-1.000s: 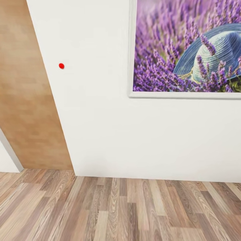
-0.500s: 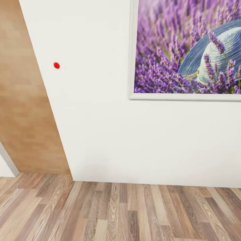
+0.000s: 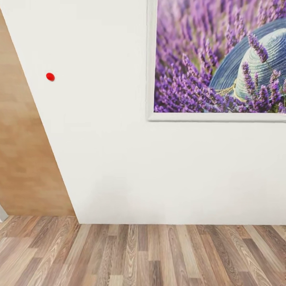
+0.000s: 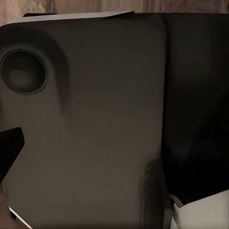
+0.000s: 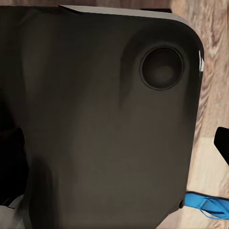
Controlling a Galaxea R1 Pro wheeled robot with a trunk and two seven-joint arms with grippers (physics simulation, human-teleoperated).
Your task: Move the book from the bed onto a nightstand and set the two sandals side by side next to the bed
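**Inspector:** Report what the head view gives you.

**Onlooker:** A white wall [image 3: 119,159] straight ahead, with a small red dot [image 3: 50,76] at about ten o'clock. The lavender picture [image 3: 218,59], with a blue straw hat in it, hangs at one to two o'clock. A brown door [image 3: 24,159] stands at nine o'clock, and the wood-plank floor [image 3: 139,254] runs along six o'clock.

**Inspector:** Any task item located?

**Onlooker:** One. In the right wrist view a bright blue sandal [image 5: 206,205] lies flat on the floor, partly hidden behind a dark panel of the robot's body [image 5: 95,119]. I cannot place the book, the bed, a nightstand or the second sandal from here.

**Inspector:** State of the tools?

**Onlooker:** Cannot tell. Both wrist views look onto dark housing [image 4: 86,133], and I see no fingers clearly enough to say whether they are parted or together.

**Inspector:** Handling assessment for the sandal?

**Onlooker:** My judgement: light, flexible and thin, so it will probably flop if pinched at one end. The sole sits flush with the floor, leaving little edge to get under. I would take it by the thin strap, or across the sole's middle.
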